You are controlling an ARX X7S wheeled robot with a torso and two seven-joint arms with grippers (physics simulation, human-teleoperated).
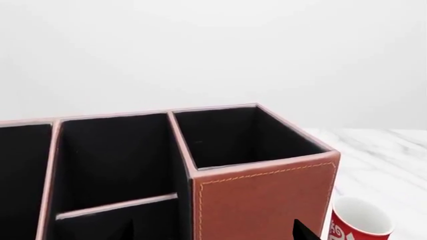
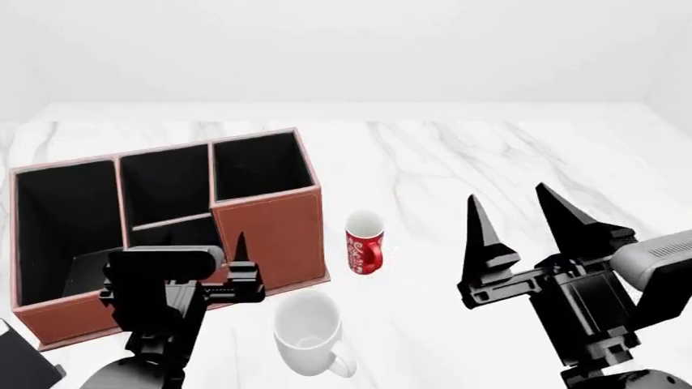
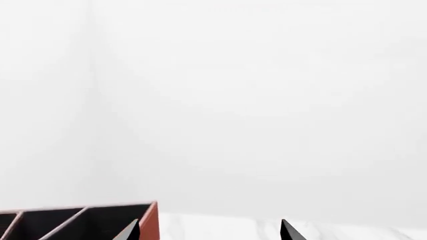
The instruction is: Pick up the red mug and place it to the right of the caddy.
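The red mug (image 2: pixel 365 243) with white markings stands upright on the marble table, just right of the caddy (image 2: pixel 267 235), a large reddish-brown box with black-lined compartments. In the left wrist view the mug (image 1: pixel 358 225) shows beside the caddy's corner (image 1: pixel 267 200). My left gripper (image 2: pixel 207 253) is open and empty, low in front of the caddy's front wall; in its wrist view (image 1: pixel 213 232) only the fingertips show. My right gripper (image 2: pixel 510 198) is open and empty, raised to the right of the mug, its fingers pointing up and away. Its wrist view (image 3: pixel 210 231) shows only the caddy's corner (image 3: pixel 150 220).
A plain white footed mug (image 2: pixel 308 332) stands near the table's front, between my arms and in front of the red mug. A small black book (image 2: pixel 22 361) lies at the lower left corner. The marble table (image 2: pixel 487 154) stretches right and back to a white wall.
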